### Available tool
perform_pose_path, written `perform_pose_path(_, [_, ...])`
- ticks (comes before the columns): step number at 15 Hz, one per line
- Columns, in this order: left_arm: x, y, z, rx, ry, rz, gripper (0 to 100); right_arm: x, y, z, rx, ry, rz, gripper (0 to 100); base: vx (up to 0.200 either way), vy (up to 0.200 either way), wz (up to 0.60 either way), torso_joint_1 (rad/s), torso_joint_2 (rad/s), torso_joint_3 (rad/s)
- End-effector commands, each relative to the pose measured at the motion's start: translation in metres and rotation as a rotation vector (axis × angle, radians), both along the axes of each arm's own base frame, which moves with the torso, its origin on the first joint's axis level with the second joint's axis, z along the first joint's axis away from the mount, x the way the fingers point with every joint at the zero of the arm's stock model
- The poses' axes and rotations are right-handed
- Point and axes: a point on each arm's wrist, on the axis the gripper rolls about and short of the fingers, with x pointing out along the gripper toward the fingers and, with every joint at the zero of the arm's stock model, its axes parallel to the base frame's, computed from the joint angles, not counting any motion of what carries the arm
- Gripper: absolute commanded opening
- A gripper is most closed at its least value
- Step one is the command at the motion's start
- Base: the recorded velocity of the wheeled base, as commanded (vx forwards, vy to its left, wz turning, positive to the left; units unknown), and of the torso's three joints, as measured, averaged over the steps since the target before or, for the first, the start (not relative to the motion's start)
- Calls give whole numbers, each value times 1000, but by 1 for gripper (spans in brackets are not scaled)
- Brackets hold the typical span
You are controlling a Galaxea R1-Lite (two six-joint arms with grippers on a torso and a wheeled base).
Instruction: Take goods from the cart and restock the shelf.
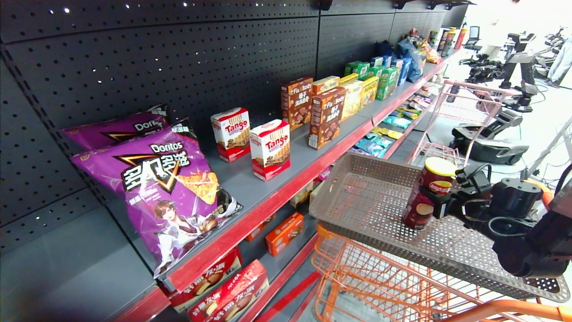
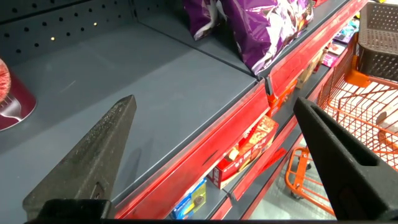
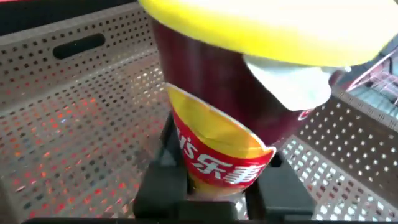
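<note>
Noted a pink wire cart [image 1: 464, 105] far on the right, with a dark robot machine [image 1: 487, 145] just beside it on the pale floor [image 1: 545, 118].

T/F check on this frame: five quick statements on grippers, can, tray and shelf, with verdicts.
1. The right gripper is shut on the chip can. True.
2. The can's lid is blue. False: it is yellow.
3. The left gripper is open above the shelf. True.
4. The grey tray sits on the floor. False: it rests on top of the orange cart.
5. The purple chip bags lie in the cart. False: they are on the shelf.
</note>
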Motion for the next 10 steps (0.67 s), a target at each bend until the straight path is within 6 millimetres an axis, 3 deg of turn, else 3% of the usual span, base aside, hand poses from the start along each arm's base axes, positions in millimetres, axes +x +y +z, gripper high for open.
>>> perform_pose_path(1, [0, 0, 0, 0, -1, 0, 100, -12, -1, 21, -2, -22, -8, 0, 0, 0, 0, 0, 0, 0])
perform_pose_path(4, [0, 0, 0, 0, -1, 0, 100, -30, -6, 52, -5, -64, -85, 0, 0, 0, 0, 0, 0, 0])
perform_pose_path(7, [0, 0, 0, 0, -1, 0, 100, -42, -6, 65, 1, -63, -108, 0, 0, 0, 0, 0, 0, 0])
perform_pose_path(10, [0, 0, 0, 0, -1, 0, 100, -100, 4, 103, 41, -40, -168, 0, 0, 0, 0, 0, 0, 0])
